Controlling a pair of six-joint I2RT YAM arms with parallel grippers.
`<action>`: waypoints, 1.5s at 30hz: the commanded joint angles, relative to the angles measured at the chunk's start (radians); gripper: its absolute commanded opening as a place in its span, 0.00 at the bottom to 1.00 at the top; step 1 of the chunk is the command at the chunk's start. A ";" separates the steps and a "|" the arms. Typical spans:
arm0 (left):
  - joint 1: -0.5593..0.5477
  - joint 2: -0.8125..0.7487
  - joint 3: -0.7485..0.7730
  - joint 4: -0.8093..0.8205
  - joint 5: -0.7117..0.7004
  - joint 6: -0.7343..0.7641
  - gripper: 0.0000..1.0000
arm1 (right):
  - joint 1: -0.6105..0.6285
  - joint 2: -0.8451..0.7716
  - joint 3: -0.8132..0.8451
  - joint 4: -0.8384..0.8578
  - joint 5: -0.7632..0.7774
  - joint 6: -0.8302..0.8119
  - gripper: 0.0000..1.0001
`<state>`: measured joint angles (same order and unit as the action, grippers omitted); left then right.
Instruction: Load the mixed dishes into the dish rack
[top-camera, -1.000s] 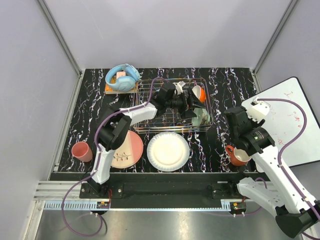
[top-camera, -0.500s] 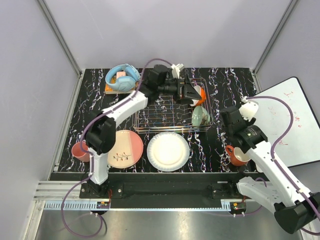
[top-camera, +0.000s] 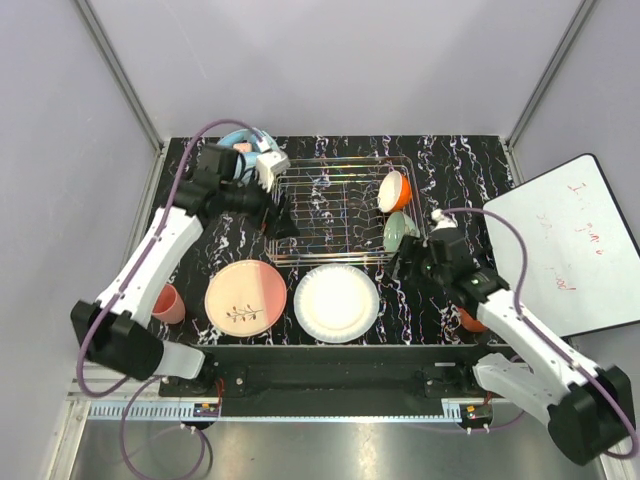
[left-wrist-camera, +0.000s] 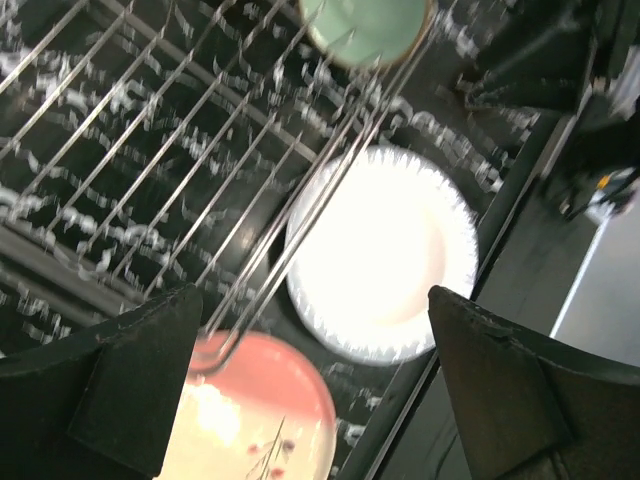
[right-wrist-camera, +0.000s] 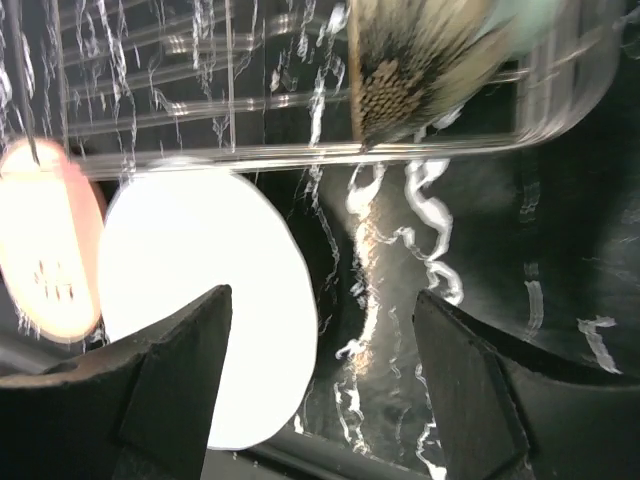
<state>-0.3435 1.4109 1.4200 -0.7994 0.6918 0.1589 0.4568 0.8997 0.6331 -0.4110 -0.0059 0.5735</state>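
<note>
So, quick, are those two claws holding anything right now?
Left gripper: open, holding nothing.
Right gripper: open, holding nothing.

- The dish rack is bright, shiny metal wire.
- The table top is glossy black, veined white like marble.
- The plain white plate looks smooth, with a finely ridged rim.
- The pink-and-cream plate has a smooth sheen.

Black marble-look table w/ white veins. Wire dish rack sits on it, front-left corner below left gripper. Pink-and-cream plate lies nearer the arm bases than those jaws. White plate is beside it, just left of right gripper. Pink cup stands far left.
</note>
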 joint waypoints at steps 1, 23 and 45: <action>0.035 -0.065 -0.124 -0.025 -0.052 0.186 0.99 | -0.003 0.125 -0.035 0.187 -0.244 0.006 0.80; 0.152 0.135 -0.112 0.095 -0.123 0.169 0.99 | 0.069 0.424 -0.124 0.357 -0.352 0.032 0.73; 0.158 0.189 -0.056 0.106 -0.110 0.165 0.99 | 0.278 0.528 -0.085 0.267 -0.125 0.108 0.31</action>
<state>-0.1909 1.5967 1.3067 -0.7364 0.5774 0.3218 0.6846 1.3960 0.5308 0.0181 -0.1677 0.6388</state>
